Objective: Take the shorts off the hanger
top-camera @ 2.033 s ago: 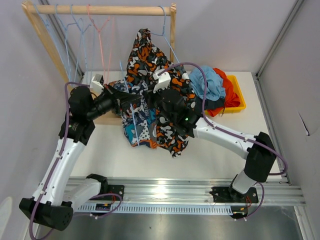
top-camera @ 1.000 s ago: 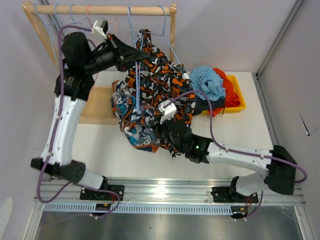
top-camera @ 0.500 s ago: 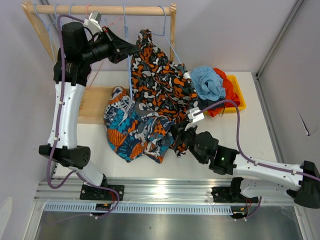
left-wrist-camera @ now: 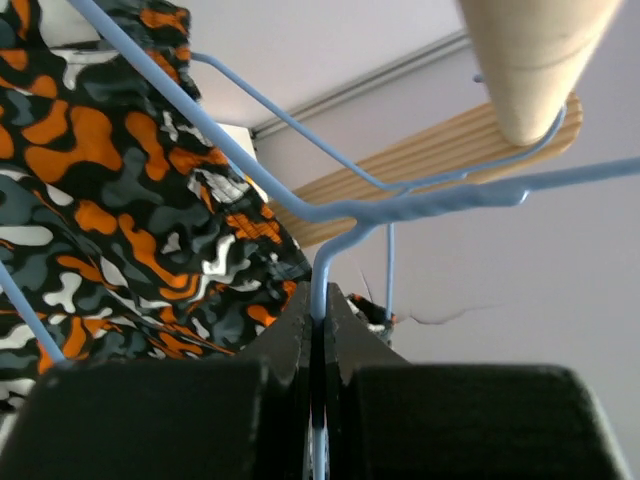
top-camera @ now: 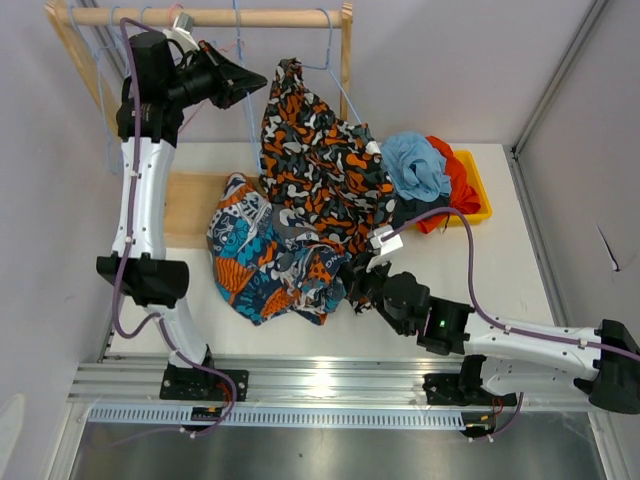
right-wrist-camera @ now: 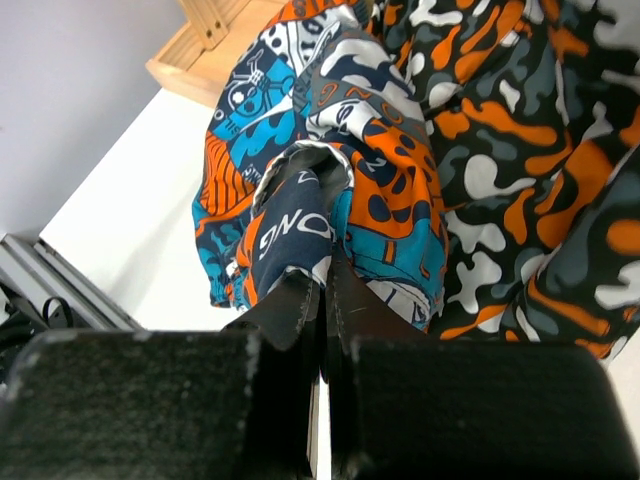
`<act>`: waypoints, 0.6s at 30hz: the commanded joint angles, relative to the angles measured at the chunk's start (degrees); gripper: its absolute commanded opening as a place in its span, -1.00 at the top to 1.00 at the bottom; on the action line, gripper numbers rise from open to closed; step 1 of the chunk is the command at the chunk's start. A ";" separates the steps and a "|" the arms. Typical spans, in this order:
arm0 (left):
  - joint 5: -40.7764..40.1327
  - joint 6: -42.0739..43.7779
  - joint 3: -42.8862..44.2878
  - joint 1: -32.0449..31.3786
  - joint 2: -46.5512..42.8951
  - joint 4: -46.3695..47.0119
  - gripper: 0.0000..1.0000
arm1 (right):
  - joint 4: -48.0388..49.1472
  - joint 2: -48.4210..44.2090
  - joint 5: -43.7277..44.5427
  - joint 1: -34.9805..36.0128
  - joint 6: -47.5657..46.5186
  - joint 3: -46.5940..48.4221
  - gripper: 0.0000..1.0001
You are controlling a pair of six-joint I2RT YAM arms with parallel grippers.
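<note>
My left gripper (top-camera: 260,80) is raised at the wooden rod (top-camera: 290,17) and shut on the wire of a bare light-blue hanger (left-wrist-camera: 330,215), whose hook is at the rod (left-wrist-camera: 530,60). The blue-and-orange print shorts (top-camera: 265,265) lie crumpled on the table, off the hanger. My right gripper (top-camera: 352,285) is shut on their edge (right-wrist-camera: 290,225). The orange-black-white blotch shorts (top-camera: 320,160) still hang from another blue hanger (top-camera: 328,45) and drape down to the table. They also show in both wrist views (left-wrist-camera: 100,200) (right-wrist-camera: 520,150).
A yellow bin (top-camera: 478,195) at the back right holds light blue (top-camera: 415,165), orange (top-camera: 458,180) and dark grey (top-camera: 412,212) shorts. The rack's wooden base (top-camera: 185,210) lies on the table. Several empty hangers (top-camera: 110,60) hang at the rod's left end.
My left gripper has lifted the bare hanger out of the print shorts up to the rod. My right gripper drew the print shorts toward the near edge, and they now lie on the table.
</note>
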 commanded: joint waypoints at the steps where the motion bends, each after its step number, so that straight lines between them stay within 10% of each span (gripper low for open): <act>1: 0.29 -0.93 4.22 1.38 1.91 3.52 1.00 | 1.43 -0.27 2.01 0.95 2.40 -0.61 1.00; 9: 0.38 0.83 -6.21 1.38 -2.81 3.96 0.81 | -1.64 -1.06 4.21 2.80 1.09 1.32 1.00; 13: 0.03 1.97 -13.80 1.38 -8.01 5.81 -0.11 | -4.98 -3.34 6.93 4.64 -2.07 5.70 1.00; 18: -1.11 5.39 -17.39 1.38 -13.36 3.18 -0.75 | -10.08 -8.70 12.19 5.53 -11.89 15.00 1.00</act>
